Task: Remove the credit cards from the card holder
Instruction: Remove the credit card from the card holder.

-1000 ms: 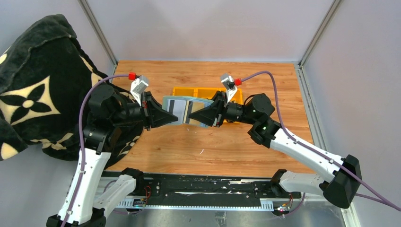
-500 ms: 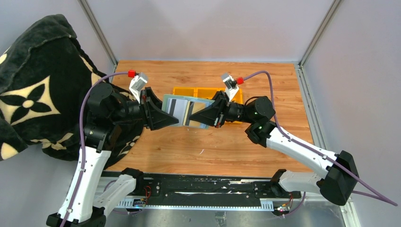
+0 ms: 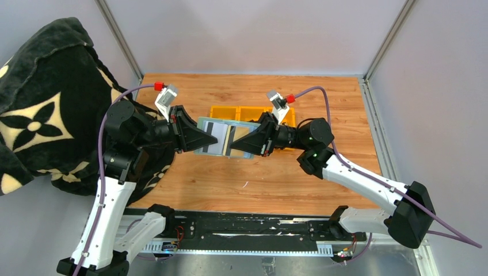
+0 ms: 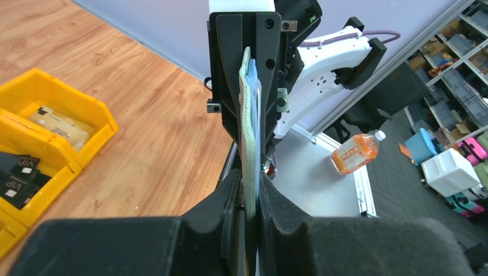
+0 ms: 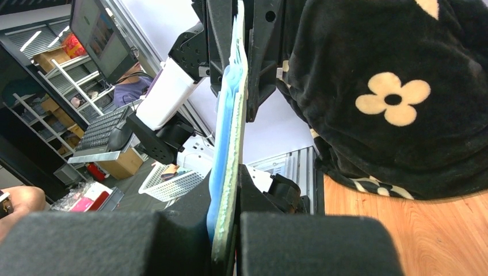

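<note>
From above, you have the card holder [image 3: 221,138] spread open just before the yellow tray [image 3: 221,110], above the worktop [image 3: 259,178], credit cards [image 3: 212,131] inside. Left wrist: your left gripper [image 4: 248,192] pinches one edge. Right wrist: your right gripper [image 5: 227,190] is clamped on the opposite edge.

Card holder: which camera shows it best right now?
Top external. It sees the card holder face-on, spread open between the left gripper and right gripper, with the credit cards visible inside. Each wrist view shows only its thin edge, pinched between that gripper's fingers.
</note>
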Tool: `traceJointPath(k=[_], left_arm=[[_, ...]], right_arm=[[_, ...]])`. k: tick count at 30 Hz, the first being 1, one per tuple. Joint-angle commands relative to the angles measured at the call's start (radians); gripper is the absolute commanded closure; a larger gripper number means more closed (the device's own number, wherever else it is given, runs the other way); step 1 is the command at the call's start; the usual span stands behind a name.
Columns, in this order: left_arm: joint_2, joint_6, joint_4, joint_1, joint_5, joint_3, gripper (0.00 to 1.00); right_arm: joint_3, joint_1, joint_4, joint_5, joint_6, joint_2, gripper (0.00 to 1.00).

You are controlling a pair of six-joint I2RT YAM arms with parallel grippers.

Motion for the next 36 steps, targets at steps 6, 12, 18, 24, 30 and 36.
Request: traceJointPath(k=[6,12,18,24,30,36], left_arm=[[0.010,-0.036,0.028,-0.001,-0.008,-0.004,0.94],[0.013,0.071,-0.085,-0.001,-0.059,0.021,1.00],[0.031,0.290,-0.313,-0.001,-0.287,0.062,1.00],[0.048,0.330,-0.338,-0.001,-0.367,0.036,1.00],[0.061,0.294,-0.313,-0.001,-0.284,0.034,1.00],[0.039,0.214,-0.229,-0.001,-0.126,0.019,1.00]], right_arm=[[-0.027,-0.034,0.032,-0.005,0.006,-0.020,0.93],[-0.055,-0.133,-0.224,0.188,-0.064,-0.093,0.55],[-0.071,-0.137,-0.348,0.348,-0.177,-0.211,0.38],[-0.021,-0.106,-0.325,0.291,-0.118,-0.209,0.39],[0.011,-0.029,-0.141,0.132,0.013,-0.052,0.42],[0.012,0.001,-0.007,0.089,0.117,0.071,0.43]])
